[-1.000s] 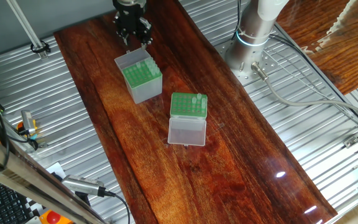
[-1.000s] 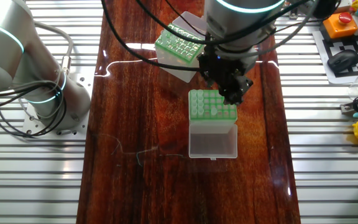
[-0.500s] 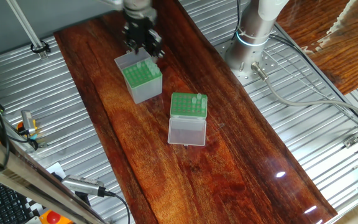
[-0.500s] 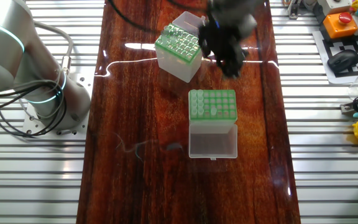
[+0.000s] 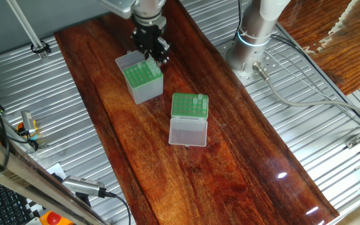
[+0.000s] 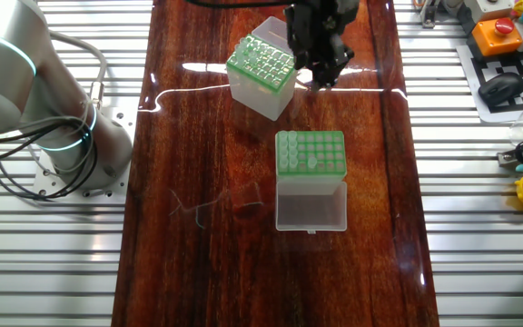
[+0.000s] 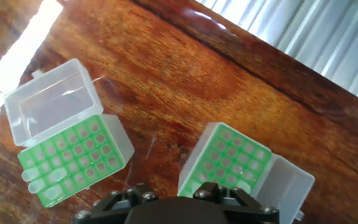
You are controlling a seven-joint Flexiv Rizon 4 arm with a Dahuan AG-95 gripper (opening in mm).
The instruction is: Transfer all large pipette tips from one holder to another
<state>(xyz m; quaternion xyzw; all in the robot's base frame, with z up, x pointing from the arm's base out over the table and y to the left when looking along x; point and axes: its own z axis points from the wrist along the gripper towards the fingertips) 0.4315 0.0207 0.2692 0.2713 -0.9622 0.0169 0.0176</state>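
The whitish holder [image 5: 189,105] with a green rack and its clear lid [image 5: 187,132] open stands mid-table; it also shows in the other fixed view [image 6: 310,154] and the hand view [image 7: 73,158]. A few large pipette tips [image 5: 199,100] stand at one edge of its rack [image 7: 42,182]. The grey, taller box [image 5: 143,79] with a green rack stands farther back [image 6: 260,71], [image 7: 225,163]. My gripper [image 5: 156,52] hangs just beside that box's back right corner [image 6: 322,71]. Its fingertips are hidden in the hand view, and I cannot tell whether they hold a tip.
The boxes stand on a dark wooden board [image 5: 230,175] between ribbed metal surfaces [image 5: 305,131]. The arm's base [image 5: 255,34] stands at the back right. Cables [image 6: 62,136] and a keypad [image 6: 507,86] lie off the board.
My gripper has moved from above the whitish holder to the grey box's corner. The boxes have not moved.
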